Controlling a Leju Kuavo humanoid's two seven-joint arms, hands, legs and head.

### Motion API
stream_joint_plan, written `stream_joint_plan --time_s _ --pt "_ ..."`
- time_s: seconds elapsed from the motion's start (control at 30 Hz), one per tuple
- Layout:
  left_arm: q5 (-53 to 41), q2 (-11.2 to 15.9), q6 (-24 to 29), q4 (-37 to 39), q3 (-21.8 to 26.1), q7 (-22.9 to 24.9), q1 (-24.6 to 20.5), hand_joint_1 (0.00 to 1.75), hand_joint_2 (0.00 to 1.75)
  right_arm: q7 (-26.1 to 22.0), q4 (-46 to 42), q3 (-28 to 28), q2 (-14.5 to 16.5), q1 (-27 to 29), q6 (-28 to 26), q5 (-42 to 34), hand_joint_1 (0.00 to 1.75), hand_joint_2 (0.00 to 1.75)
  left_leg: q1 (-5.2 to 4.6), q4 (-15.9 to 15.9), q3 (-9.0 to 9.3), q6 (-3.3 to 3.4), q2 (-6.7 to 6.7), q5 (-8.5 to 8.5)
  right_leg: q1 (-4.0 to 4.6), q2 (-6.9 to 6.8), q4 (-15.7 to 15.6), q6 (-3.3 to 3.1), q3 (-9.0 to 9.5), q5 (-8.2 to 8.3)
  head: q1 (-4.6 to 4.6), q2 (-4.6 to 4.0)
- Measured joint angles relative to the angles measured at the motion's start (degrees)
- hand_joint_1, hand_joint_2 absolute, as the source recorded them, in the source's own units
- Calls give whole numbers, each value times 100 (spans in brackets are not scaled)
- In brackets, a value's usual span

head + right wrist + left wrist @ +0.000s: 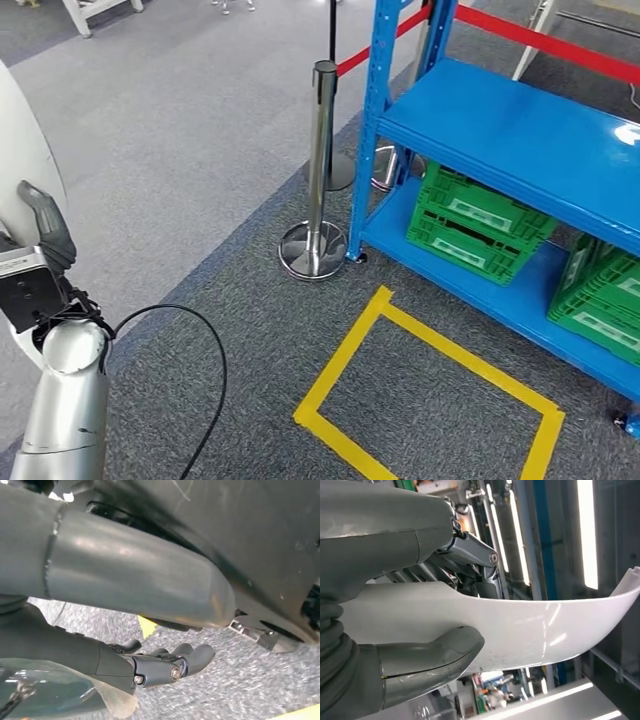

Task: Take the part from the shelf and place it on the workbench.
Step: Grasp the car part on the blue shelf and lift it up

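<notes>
A: Part status? Large curved glossy white panel [531,625] sits clamped in the left hand [433,605], thumb beneath, dark fingers [471,550] above.
B: Right hand [158,645]?
A: Holds nothing, fingers extended over grey carpet [226,690]. Blue steel shelf [528,140] at two o'clock.

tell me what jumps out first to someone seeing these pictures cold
The bright blue shelf on the right stands out first, with green crates on its lower level and a yellow tape rectangle on the grey carpet before it. At the far left, the left hand grips a white curved part between thumb and fingers.
</notes>
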Motion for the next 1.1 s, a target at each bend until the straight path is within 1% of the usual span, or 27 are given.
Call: stream_joint_plan --time_s 0.03,0.07,0.1,0.13,0.17,0.2,0.23,0.27,0.3,0.33,0.37,0.4,0.43,0.47,0.5,0.53,0.57,0.6,0.63,0.67,0.7,0.73,0.8,0.83,0.87,1.03,1.1 --pt "3 -1 -7 -1 -3 1 -8 175 175 -3 -1 0 -1 -5 7 -1 0 0 23 -24 3 31 -64 23 -12 180 188 18 -87 -130 14 0" --pt "8 -5 -16 -2 -7 1 -13 175 175 -4 -1 0 -2 -5 18 -2 0 0 45 -41 4 56 -132 41 -26 385 505 34 -239 -313 25 0" --pt "21 -7 -28 -2 -11 1 -17 175 175 -5 -1 0 -3 0 31 -3 0 0 51 -40 -3 68 -204 46 -29 499 918 40 -437 -501 36 0" --pt "34 -7 -39 -1 -15 1 -14 175 175 -5 -1 0 -5 6 44 -5 0 0 52 -39 -8 73 -277 48 -30 544 1305 49 -628 -641 45 0" --pt "48 -4 -48 -1 -16 1 -11 175 175 -5 -1 0 -7 12 56 -8 0 0 52 -35 -10 75 -355 49 -30 560 1560 58 -767 -688 45 0" --pt "59 -1 -55 -1 -16 1 -8 175 175 -5 -1 0 -9 13 67 -11 0 0 55 -29 -10 74 -438 50 -32 565 1596 64 -805 -615 45 0" --pt "63 1 -60 -1 -16 2 -7 175 175 -5 -1 0 -10 11 74 -14 0 0 63 -16 -8 68 -522 48 -39 582 1381 67 -721 -428 44 0" --pt "65 2 -63 -2 -16 2 -7 175 175 -5 -1 0 -13 9 79 -16 0 0 75 7 -10 52 -608 40 -56 654 985 72 -551 -185 45 0" --pt "66 3 -66 -2 -16 2 -9 175 175 -4 -1 0 -15 8 84 -16 0 0 82 36 -22 26 -685 29 -75 787 595 78 -371 -18 47 0" --pt "69 2 -69 -2 -16 2 -13 175 175 -4 0 -1 -17 12 88 -17 0 0 88 77 -50 -6 -761 21 -93 910 278 75 -212 83 46 0" --pt "73 2 -72 -2 -17 2 -16 175 175 -3 0 -1 -19 15 96 -19 0 0 95 107 -85 -44 -829 23 -101 1004 104 67 -121 109 44 0" --pt "76 4 -74 -2 -17 2 -17 175 175 2 1 -2 -20 18 103 -21 0 0 100 123 -119 -81 -893 38 -95 1030 75 50 -91 78 42 0" --pt "80 10 -78 -2 -16 2 -13 175 175 3 0 -2 -20 18 110 -23 0 0 108 131 -147 -113 -962 56 -92 977 62 24 -73 85 39 0" --pt "80 20 -81 -2 -16 3 -7 175 175 6 0 -2 -21 16 118 -25 0 0 112 133 -164 -142 -965 61 -92 912 61 -7 -71 97 40 0" --pt "81 30 -83 -2 -15 3 -8 175 175 7 1 -2 -22 15 122 -26 0 0 102 188 -194 -171 -863 24 -96 842 52 -45 -63 106 24 0" --pt "81 39 -84 -2 -15 3 -14 175 175 5 1 -2 -23 14 126 -27 0 0 92 336 -262 -198 -708 -70 -98 765 39 -84 -54 112 6 0" --pt "81 43 -85 -2 -17 2 -19 175 175 5 1 -2 -25 15 129 -27 0 0 85 599 -377 -223 -521 -218 -94 687 30 -118 -47 112 -10 0" --pt "81 45 -86 -2 -19 2 -22 175 175 5 1 -2 -26 20 130 -28 0 0 83 967 -540 -246 -374 -400 -81 606 29 -141 -44 107 -30 0" --pt "81 46 -88 -2 -20 2 -18 175 175 7 1 -2 -28 27 131 -28 0 0 90 1358 -716 -259 -317 -562 -70 521 29 -157 -43 100 -31 0" --pt "81 47 -91 -1 -21 2 -9 175 175 8 1 -2 -30 34 133 -29 0 0 95 1648 -846 -263 -298 -651 -61 436 30 -166 -40 93 -31 0" --pt "81 50 -94 -1 -21 2 -4 175 175 10 1 -2 -32 37 135 -30 0 0 97 1754 -889 -255 -290 -637 -50 352 30 -173 -35 84 -33 0" --pt "81 52 -97 0 -20 2 -3 175 175 11 1 -2 -33 37 139 -30 0 0 93 1630 -820 -235 -277 -516 -39 275 30 -177 -23 75 -32 0" --pt "81 55 -99 0 -19 2 -5 175 175 12 1 -2 -32 28 144 -30 0 0 63 974 -482 -164 -200 -146 -20 149 29 -180 11 50 -33 0" --pt "81 56 -99 0 -19 2 -6 175 175 12 1 -2 -32 25 145 -30 0 0 49 716 -349 -137 -164 -21 -15 115 29 -179 24 41 -33 0" --pt "81 57 -99 0 -18 2 -7 175 175 12 1 -2 -32 23 145 -29 0 0 40 572 -275 -121 -137 42 -14 96 29 -179 31 36 -33 0" --pt "81 57 -99 0 -18 2 -7 175 175 12 1 -2 -32 23 145 -30 0 0 38 557 -267 -119 -132 49 -13 95 28 -179 31 36 -33 0" --pt "81 57 -99 0 -19 2 -9 175 175 12 1 -2 -32 22 145 -30 0 0 24 466 -224 -104 -76 72 -13 85 28 -178 35 33 -32 0"
